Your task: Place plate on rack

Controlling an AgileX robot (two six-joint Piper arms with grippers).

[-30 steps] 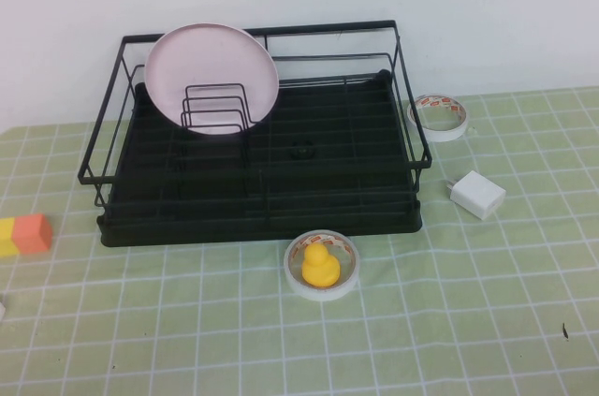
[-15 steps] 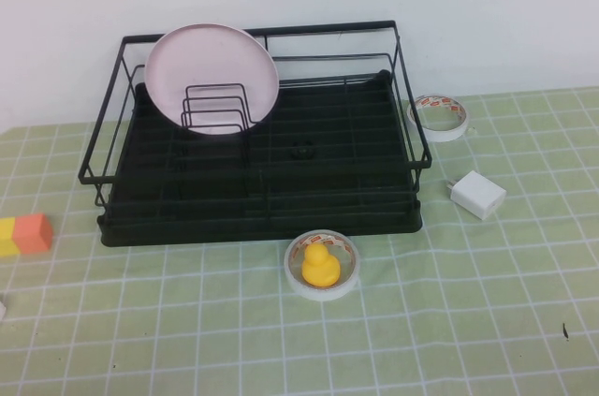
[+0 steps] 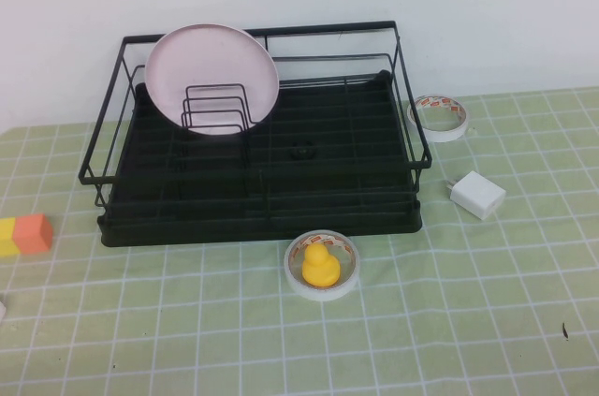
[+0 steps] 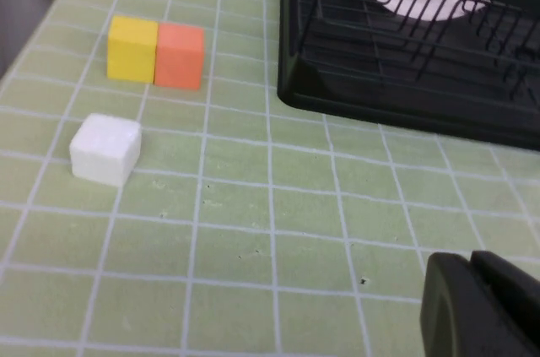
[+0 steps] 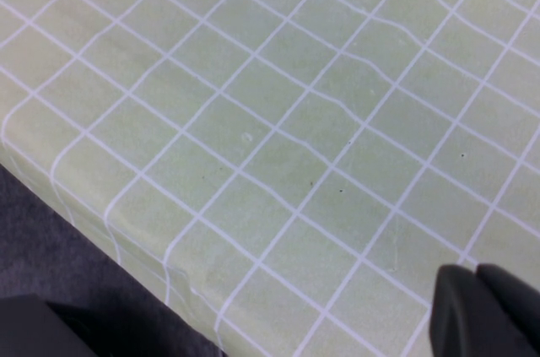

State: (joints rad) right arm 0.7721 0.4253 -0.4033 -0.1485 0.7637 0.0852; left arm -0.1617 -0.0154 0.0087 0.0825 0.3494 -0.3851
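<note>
Both claws are closed on nothing: the left gripper [image 4: 485,311] shows in its wrist view as a pair of dark fingers pressed together, hanging above bare green-checked cloth near the table's left front part, and the right gripper [image 5: 485,311] shows the same way in its own wrist view, pinched shut over the cloth close to the table's edge, where the dark floor begins. Neither arm reaches into the high view. The plate [image 3: 211,79], pale pink and round, stands on edge in the rear left corner of the rack [image 3: 281,218], tilted back toward the wire frame, with the upright holder loops [image 3: 213,108] rising in front of its face. Judged from how it sits, the placing appears done: the plate is carried by the rack, no claw touches it, and what remains, if anything, is only for the arms to rest clear. Around the rack the table [image 3: 487,321] carries a tape roll [image 3: 322,265] with a yellow rubber duck [image 3: 319,265] sitting inside its ring, just in front of the rack's front edge; a second tape roll [image 3: 438,116] by the rack's right rear corner; a white charger plug [image 3: 476,195] to the rack's right; a yellow and orange block [image 4: 157,52] near the left edge; and a white cube [image 4: 105,149] in front of that block.
</note>
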